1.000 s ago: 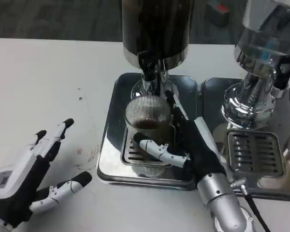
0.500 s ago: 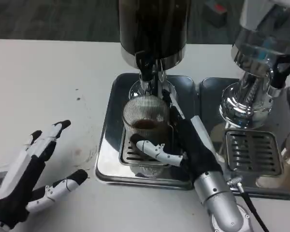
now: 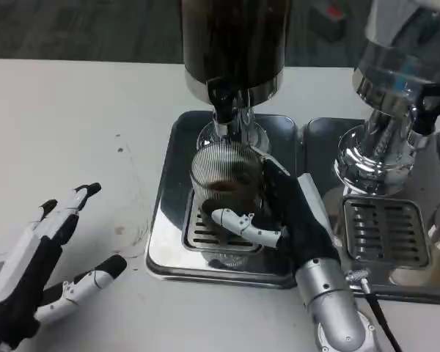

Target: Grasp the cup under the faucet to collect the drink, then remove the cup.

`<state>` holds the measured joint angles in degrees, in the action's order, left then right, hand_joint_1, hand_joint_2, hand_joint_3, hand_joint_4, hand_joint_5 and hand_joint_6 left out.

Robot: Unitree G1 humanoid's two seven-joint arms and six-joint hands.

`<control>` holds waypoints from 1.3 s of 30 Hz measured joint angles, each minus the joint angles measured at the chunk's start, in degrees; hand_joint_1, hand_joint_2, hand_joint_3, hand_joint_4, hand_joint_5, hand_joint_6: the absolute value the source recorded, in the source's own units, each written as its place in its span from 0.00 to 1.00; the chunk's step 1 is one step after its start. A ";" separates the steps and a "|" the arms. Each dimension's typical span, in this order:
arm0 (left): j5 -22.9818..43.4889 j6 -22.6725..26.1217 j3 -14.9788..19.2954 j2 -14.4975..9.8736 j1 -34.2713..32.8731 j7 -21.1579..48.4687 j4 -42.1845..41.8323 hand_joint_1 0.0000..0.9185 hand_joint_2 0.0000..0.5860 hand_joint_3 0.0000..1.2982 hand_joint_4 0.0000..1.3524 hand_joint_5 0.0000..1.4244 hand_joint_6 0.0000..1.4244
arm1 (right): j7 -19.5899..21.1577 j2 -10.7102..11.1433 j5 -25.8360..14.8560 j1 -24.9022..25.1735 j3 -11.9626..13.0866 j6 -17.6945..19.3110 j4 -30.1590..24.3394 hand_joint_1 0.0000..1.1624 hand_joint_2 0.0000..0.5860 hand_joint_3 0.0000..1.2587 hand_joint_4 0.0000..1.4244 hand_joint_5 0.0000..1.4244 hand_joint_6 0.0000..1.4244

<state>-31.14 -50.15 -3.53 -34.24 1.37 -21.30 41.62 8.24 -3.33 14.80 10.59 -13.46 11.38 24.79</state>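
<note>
The right hand (image 3: 282, 220) grips the ribbed glass cup (image 3: 224, 192) under the faucet (image 3: 226, 114), collecting drink, while the left hand (image 3: 37, 260) waits with spread fingers; next, I think, comes a level pull away.

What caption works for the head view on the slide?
Right hand grips the ribbed glass cup on the drip tray under the dark dispenser's faucet; left hand hovers open above the table.

A white tabletop (image 3: 73, 110) spreads across the scene, marked with a few small dark specks and faint brownish smudges toward the left. Beyond its far edge lies dark grey carpeted floor (image 3: 81, 29), dimmer than the brightly, evenly lit table surface.
</note>
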 measured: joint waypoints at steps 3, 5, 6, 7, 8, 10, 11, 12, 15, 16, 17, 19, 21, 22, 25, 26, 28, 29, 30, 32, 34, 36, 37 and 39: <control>1.03 0.03 0.05 0.00 0.11 0.09 0.00 0.00 0.26 0.06 0.00 0.08 0.00 | 1.36 -0.02 -0.10 0.17 0.23 0.01 0.07 0.87 0.45 0.22 0.34 0.32 0.34; 1.27 0.05 0.06 -0.01 0.11 0.22 0.00 0.00 0.26 0.06 0.00 0.08 0.00 | 1.87 -0.03 -0.19 0.22 0.26 0.06 0.29 0.88 0.43 0.23 0.35 0.33 0.36; 1.27 0.06 0.05 -0.01 0.11 0.37 0.00 0.00 0.26 0.06 0.00 0.08 0.00 | 2.25 -0.03 -0.16 0.29 0.22 0.06 0.34 0.88 0.43 0.23 0.35 0.33 0.36; 1.29 0.08 0.05 -0.01 0.12 0.42 0.00 0.00 0.26 0.06 0.00 0.08 0.00 | 2.59 -0.03 -0.20 0.32 0.26 0.09 0.43 0.88 0.43 0.23 0.35 0.33 0.36; 1.29 0.08 0.05 -0.01 0.11 0.44 -0.01 0.00 0.26 0.06 0.00 0.08 0.00 | 2.66 -0.04 -0.19 0.33 0.16 0.12 0.45 0.88 0.43 0.23 0.35 0.34 0.36; 1.29 0.10 0.05 -0.01 0.11 0.47 -0.01 0.00 0.26 0.06 0.00 0.08 0.00 | 2.93 -0.04 -0.28 0.33 0.15 0.16 0.56 0.89 0.43 0.24 0.35 0.35 0.37; 1.30 0.12 0.05 -0.01 0.12 0.48 -0.01 0.00 0.26 0.06 0.00 0.08 0.00 | 3.14 -0.04 -0.39 0.33 0.18 0.18 0.58 0.89 0.43 0.24 0.35 0.35 0.37; 1.31 0.13 0.05 -0.01 0.11 0.52 -0.01 0.00 0.26 0.06 0.00 0.08 0.00 | 3.14 -0.04 -0.47 0.33 0.17 0.28 0.59 0.89 0.43 0.24 0.35 0.35 0.37; 1.33 0.15 0.05 -0.01 0.12 0.63 -0.01 0.00 0.26 0.06 0.00 0.08 0.00 | 3.32 -0.04 -0.52 0.33 0.15 0.37 0.60 0.90 0.42 0.25 0.36 0.36 0.39; 1.33 0.15 0.05 -0.01 0.11 0.64 -0.01 0.00 0.26 0.06 0.00 0.08 0.00 | 3.49 -0.04 -0.51 0.33 0.08 0.48 0.60 0.90 0.42 0.25 0.36 0.36 0.39; 1.33 0.17 0.05 -0.01 0.11 0.64 -0.01 0.00 0.26 0.06 0.00 0.08 0.00 | 3.69 -0.04 -0.51 0.33 0.06 0.52 0.60 0.90 0.42 0.26 0.36 0.36 0.40; 1.33 0.17 0.05 -0.01 0.11 0.65 -0.01 0.00 0.26 0.06 0.00 0.08 0.00 | 3.70 -0.04 -0.53 0.32 0.06 0.64 0.60 0.90 0.42 0.26 0.36 0.37 0.40; 1.33 0.17 0.05 -0.01 0.10 0.75 -0.01 0.00 0.26 0.06 0.00 0.08 0.00 | 3.74 -0.04 -0.53 0.29 0.05 0.72 0.60 0.91 0.41 0.27 0.36 0.37 0.42; 1.33 0.17 0.04 -0.01 0.08 0.96 -0.01 0.00 0.26 0.06 0.00 0.08 0.00 | 3.84 -0.04 -0.53 0.25 0.04 0.78 0.59 0.91 0.41 0.27 0.36 0.37 0.42; 1.33 0.17 0.00 -0.01 -0.06 1.06 0.02 0.00 0.26 0.06 0.00 0.08 0.00 | 4.28 -0.04 -0.51 0.05 -0.01 0.96 0.56 0.91 0.40 0.28 0.36 0.39 0.44; 1.33 0.17 -0.01 -0.01 -0.21 1.07 0.06 0.00 0.26 0.06 0.00 0.08 0.00 | 4.42 -0.04 -0.51 -0.06 -0.01 1.08 0.50 0.91 0.40 0.28 0.36 0.39 0.44; 1.33 0.17 -0.04 -0.01 -0.46 1.11 0.12 0.00 0.26 0.06 0.00 0.08 0.00 | 4.71 -0.04 -0.52 -0.21 0.00 1.19 0.45 0.91 0.39 0.28 0.36 0.39 0.45; 1.33 0.17 -0.09 -0.01 -0.70 1.20 0.17 0.00 0.26 0.06 0.00 0.08 0.00 | 4.88 -0.04 -0.51 -0.32 0.00 1.22 0.36 0.91 0.39 0.28 0.37 0.39 0.45; 1.33 0.17 -0.14 -0.01 -1.08 1.37 0.32 0.00 0.26 0.06 0.00 0.08 0.00 | 5.08 -0.04 -0.51 -0.49 0.02 1.28 0.25 0.91 0.39 0.28 0.37 0.39 0.45; 1.33 0.17 -0.20 -0.01 -1.58 1.56 0.57 0.00 0.26 0.06 0.00 0.08 0.00 | 5.61 -0.07 -0.49 -1.05 0.01 1.62 -0.12 0.92 0.39 0.28 0.37 0.40 0.46; 1.32 0.16 -0.27 -0.01 -1.64 1.58 0.61 0.00 0.26 0.06 0.00 0.08 0.00 | 5.90 -0.07 -0.33 -1.35 0.00 1.78 -0.39 0.92 0.39 0.28 0.37 0.40 0.46; 1.32 0.13 -0.33 -0.01 -1.69 1.59 0.73 0.00 0.26 0.06 0.00 0.08 0.00 | 6.63 -0.03 0.07 -2.15 -0.03 1.86 -1.14 0.92 0.39 0.28 0.37 0.40 0.46; 1.32 0.12 -0.41 -0.01 -1.74 1.59 0.76 0.00 0.26 0.06 0.00 0.08 0.00 | 6.69 -0.01 0.33 -2.51 -0.09 1.86 -1.56 0.92 0.39 0.28 0.37 0.40 0.46; 1.32 -0.01 -0.63 -0.02 -1.83 1.59 0.80 0.00 0.26 0.06 0.00 0.08 0.00 | 6.75 0.03 1.16 -3.40 -0.27 1.86 -2.65 0.93 0.39 0.28 0.37 0.40 0.48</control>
<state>-29.82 -50.16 -4.16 -34.27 -0.46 -19.71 42.42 14.99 -3.31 15.96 7.18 -13.73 13.24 22.14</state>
